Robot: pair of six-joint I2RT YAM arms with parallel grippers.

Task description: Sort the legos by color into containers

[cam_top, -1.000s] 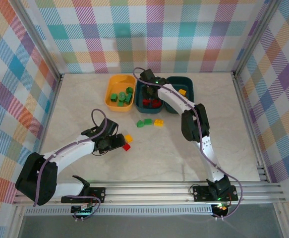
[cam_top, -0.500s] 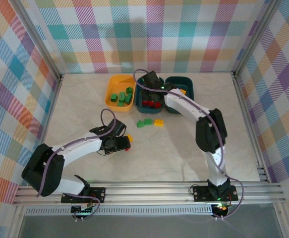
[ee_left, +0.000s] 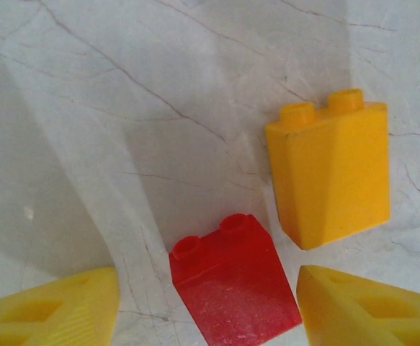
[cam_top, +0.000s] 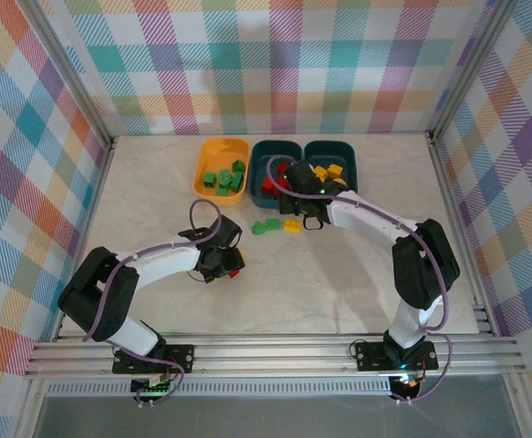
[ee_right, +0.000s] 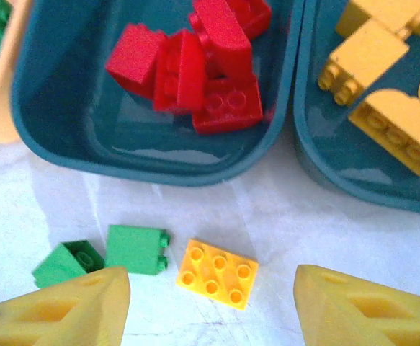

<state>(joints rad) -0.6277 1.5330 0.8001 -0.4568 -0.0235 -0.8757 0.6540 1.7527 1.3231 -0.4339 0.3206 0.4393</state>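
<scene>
Swung back off the teal tub (ee_right: 44,122), with right fingers (ee_right: 58,310) spread and empty above the flat yellow brick (ee_right: 217,272) on the tabletop (ee_right: 325,216). Dropped left fingers (ee_left: 51,310) half-spread either side of the red brick (ee_left: 231,285), not gripping yet. Might clip the yellow brick (ee_left: 332,173) just beside it, or squirt the red one away.

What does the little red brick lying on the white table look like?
The small red plastic sloped brick has two studs at one end and a scuffed, slanted face turned up. It lies on the marble-look table, between the yellow fingers of the left gripper, clear of one and very near the other. A yellow-orange brick lies close beside it; whether they touch I cannot tell.
</scene>
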